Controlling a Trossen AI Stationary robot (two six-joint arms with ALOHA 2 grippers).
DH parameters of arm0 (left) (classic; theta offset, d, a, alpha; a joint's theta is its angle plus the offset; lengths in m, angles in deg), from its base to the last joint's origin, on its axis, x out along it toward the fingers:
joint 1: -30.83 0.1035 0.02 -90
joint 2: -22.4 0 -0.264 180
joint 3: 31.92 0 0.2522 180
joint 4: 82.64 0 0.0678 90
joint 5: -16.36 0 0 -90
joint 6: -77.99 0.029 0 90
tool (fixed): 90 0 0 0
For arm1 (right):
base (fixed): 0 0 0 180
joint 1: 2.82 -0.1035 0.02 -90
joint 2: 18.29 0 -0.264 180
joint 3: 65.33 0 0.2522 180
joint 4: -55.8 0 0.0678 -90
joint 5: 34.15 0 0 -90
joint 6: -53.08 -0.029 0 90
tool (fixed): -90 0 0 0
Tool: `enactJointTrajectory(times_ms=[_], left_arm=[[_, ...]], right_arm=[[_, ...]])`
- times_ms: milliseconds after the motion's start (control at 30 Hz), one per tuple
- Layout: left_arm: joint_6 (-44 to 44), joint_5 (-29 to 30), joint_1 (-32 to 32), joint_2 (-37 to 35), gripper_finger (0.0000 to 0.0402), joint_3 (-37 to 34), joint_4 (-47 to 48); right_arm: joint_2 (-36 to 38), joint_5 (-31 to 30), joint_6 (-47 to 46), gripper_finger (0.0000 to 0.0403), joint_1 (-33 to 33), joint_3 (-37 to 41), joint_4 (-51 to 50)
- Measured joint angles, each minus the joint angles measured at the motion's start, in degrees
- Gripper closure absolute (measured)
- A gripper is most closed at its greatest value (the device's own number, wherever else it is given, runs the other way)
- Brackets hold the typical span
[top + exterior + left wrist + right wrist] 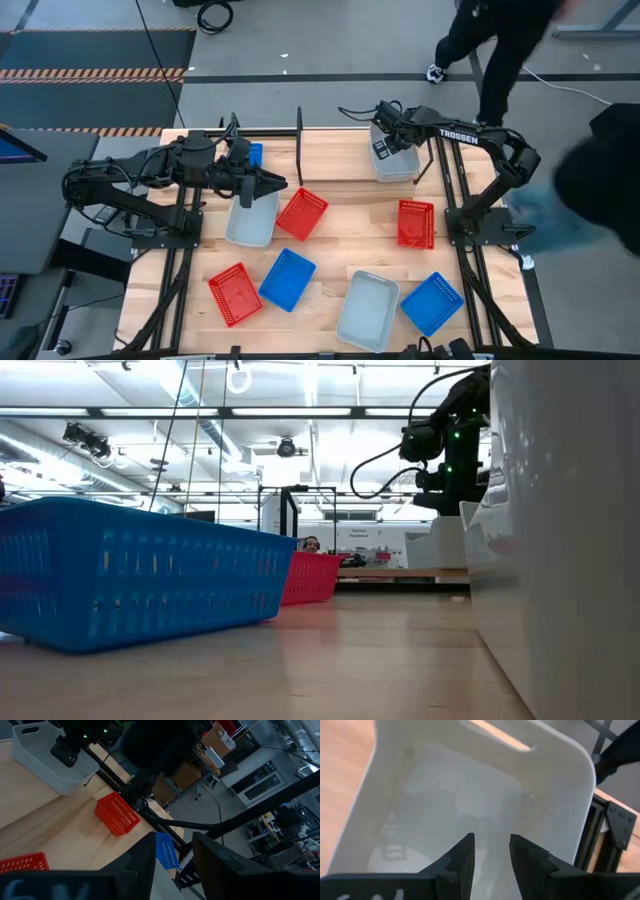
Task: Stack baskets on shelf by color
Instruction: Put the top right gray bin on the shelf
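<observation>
We are seeing the right gripper hanging over a grey-white basket at the table's far edge, its fingers slightly parted. The left gripper is reaching over another grey-white basket; it is not pinching the rim. Red and blue baskets are lying scattered nearer us.

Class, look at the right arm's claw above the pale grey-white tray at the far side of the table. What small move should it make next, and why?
Probably lower the right claw until its fingers straddle the wall of the pale grey-white plastic tray, then close. In the right wrist view the fingers stand apart with a gap, over the tray's inside and holding nothing, so no grip exists yet.
</observation>
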Motion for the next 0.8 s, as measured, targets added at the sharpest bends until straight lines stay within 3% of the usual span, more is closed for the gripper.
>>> enactJointTrajectory(times_ms=[433, 800], left_arm=[[-1.8, 0.0, 0.0, 0.0, 0.0267, 0.0, 0.5], [-2.6, 0.0, 0.0, 0.0, 0.0267, 0.0, 0.5]], right_arm=[[0.1, -0.7, 4.0, 0.0275, 3.3, 3.1, 13.3], [0.1, -0.7, 5.4, 0.0275, 6.9, 3.1, 16.6]])
